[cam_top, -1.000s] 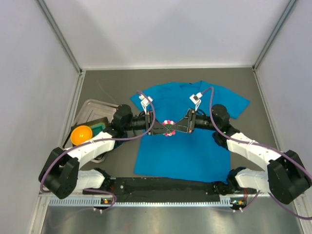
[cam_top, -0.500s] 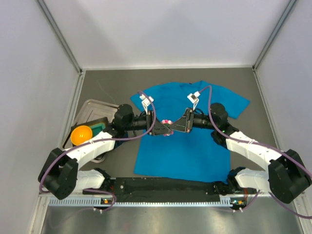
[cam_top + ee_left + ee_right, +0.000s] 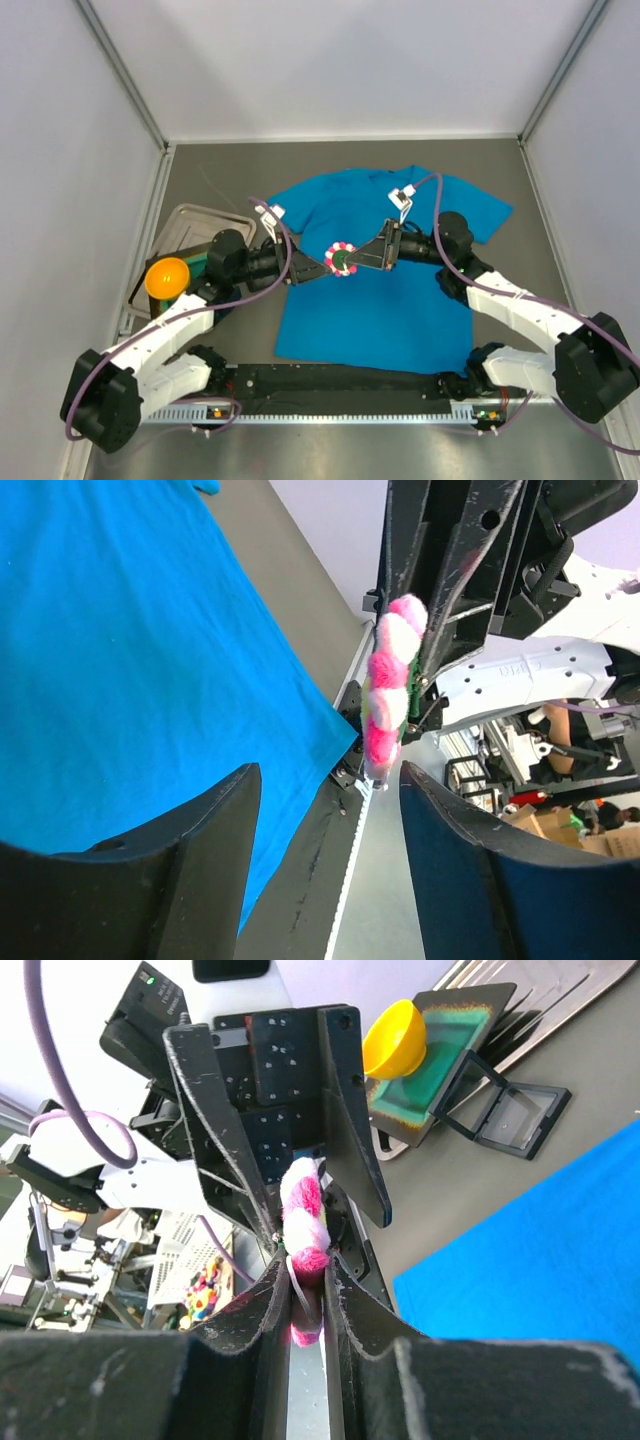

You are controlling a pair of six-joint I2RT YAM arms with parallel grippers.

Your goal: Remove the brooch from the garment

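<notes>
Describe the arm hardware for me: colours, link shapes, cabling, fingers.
Both arms match. The left arm and right arm have white rounded link shells between bulky black joint housings. A purple cable loops along each arm to a small white connector near the wrist. The left gripper and right gripper are black, with flat, tapering matte fingers.

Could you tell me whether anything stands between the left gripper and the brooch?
Nothing visible does: the pink-and-white flower-shaped brooch, pinched by the right gripper above the blue T-shirt, faces the open left gripper across clear air.
</notes>
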